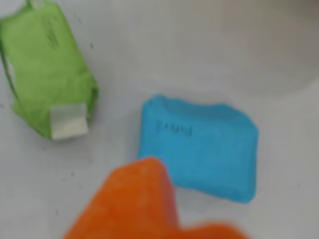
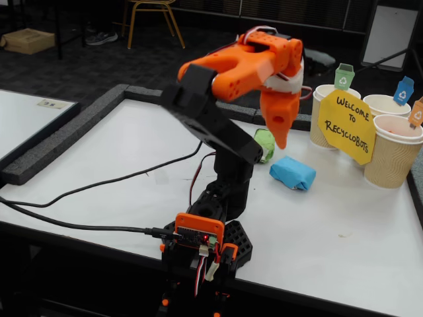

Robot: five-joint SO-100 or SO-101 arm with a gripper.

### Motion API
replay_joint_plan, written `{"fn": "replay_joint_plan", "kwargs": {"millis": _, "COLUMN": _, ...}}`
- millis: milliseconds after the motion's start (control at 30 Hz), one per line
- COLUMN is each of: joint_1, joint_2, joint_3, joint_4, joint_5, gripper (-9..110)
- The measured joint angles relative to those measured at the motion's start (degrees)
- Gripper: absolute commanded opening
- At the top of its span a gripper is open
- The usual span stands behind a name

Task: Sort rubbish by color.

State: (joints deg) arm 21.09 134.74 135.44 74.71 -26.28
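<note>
While the orange two-finger gripper hangs in the air above the white table top, the crumpled blue paper-wrapped lump lies flat on that table, and it serves as the landmark for everything else. In the wrist view this blue lump is a soft, roughly rectangular packet with rounded corners, puffy in the middle, with a short line of dark printing on its upper face; the blur makes the printing unreadable. The crumpled green paper-wrapped lump lies up and to the left of the blue lump in the wrist view, apart from it with bare table between; it is a wrinkled oblong with faint dark marks on top and a white patch at its lower end. In the fixed view the green lump shows just behind and to the left of the blue lump, partly hidden by the arm.

An orange finger of the gripper fills the bottom of the wrist view, overlapping the lower left corner of the blue lump. The gripper holds nothing that shows; how far the jaws stand apart I cannot tell.

To the right of the blue lump in the fixed view stands the yellow octagonal sign, and behind it the ribbed beige paper cups with coloured tags.
</note>
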Motion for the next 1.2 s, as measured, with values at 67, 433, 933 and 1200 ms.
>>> {"fn": "replay_joint_plan", "kwargs": {"millis": 67, "joint_1": 0.5, "joint_2": -2.6, "joint_3": 0.0, "joint_4": -0.9, "joint_5": -1.2, "gripper": 12}}
{"fn": "replay_joint_plan", "kwargs": {"millis": 433, "joint_1": 7.7, "joint_2": -17.8, "joint_3": -2.5, "joint_4": -12.7, "joint_5": -3.3, "gripper": 15}}
{"fn": "replay_joint_plan", "kwargs": {"millis": 933, "joint_1": 7.6, "joint_2": -29.3, "joint_3": -3.5, "joint_4": -25.8, "joint_5": -3.3, "gripper": 15}}
{"fn": "replay_joint_plan", "kwargs": {"millis": 1200, "joint_1": 5.8, "joint_2": -29.7, "joint_3": -3.5, "joint_4": -24.5, "joint_5": -3.3, "gripper": 15}}
